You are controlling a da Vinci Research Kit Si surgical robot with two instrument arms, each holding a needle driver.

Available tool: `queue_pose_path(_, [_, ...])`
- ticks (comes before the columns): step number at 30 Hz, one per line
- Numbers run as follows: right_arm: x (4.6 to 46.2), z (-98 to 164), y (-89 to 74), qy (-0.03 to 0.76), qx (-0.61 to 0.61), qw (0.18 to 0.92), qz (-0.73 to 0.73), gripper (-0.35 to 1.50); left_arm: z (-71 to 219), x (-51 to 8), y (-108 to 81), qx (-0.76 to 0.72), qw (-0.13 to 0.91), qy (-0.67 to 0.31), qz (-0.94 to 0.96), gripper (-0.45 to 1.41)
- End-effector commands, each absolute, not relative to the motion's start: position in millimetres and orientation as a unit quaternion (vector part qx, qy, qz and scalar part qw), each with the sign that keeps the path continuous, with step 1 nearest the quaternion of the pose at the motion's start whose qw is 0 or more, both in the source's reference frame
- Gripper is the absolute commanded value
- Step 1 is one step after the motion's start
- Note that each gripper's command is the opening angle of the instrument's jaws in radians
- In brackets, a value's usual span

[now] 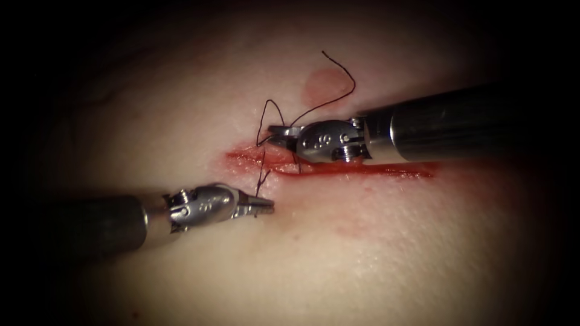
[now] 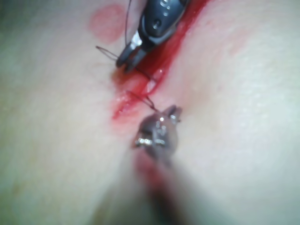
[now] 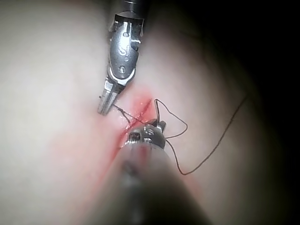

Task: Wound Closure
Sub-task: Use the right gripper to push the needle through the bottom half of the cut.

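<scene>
— Where did we have the thread (image 1: 264,158) at that point?

— Strung across the cut (image 1: 338,168). Our left tool (image 1: 266,207) sat just below the cut with its jaws closed on one strand; our right tool (image 1: 275,134) lay over the cut's upper edge with its jaws parted at the thread, where a loop rose and a long free tail curled away above the cut. Between the two tips the strands looked twisted together — a knot forming, we judged.

— And the needle?

— We couldn't make it out, so we said nothing of where it lay.

— How did we expect the thread to handle?

— Light, limp, very thin — no stiffness to hold a shape, and likely slick from the red fluid (image 1: 393,171) along the cut. We judged it should be taken flat between the jaw faces, close to the twist, not out on the free tail, where it would only flop.

— And the tissue (image 1: 362,253)?

— Soft and wet beside the cut. In our view it would tear under a hard sideways pull, so tension ought to run along the strand.
</scene>
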State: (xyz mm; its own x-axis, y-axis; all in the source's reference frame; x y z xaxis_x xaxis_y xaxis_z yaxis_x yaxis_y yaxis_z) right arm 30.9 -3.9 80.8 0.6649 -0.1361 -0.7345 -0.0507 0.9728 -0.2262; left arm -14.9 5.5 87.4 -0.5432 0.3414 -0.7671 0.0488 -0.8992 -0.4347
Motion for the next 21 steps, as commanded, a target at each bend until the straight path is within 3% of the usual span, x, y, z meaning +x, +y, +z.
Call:
queue_pose_path(1, [31.2,81.0,-4.0,0.413,-0.111,0.904,-0.015,-0.35,88.1,-15.6,5.1,-0.471,0.085,-0.209,0.853,-0.35])
queue_pose_path(21, [31.4,79.2,-3.5,0.450,-0.093,0.886,0.066,-0.35,88.6,-16.3,5.0,-0.470,0.086,-0.206,0.854,-0.35])
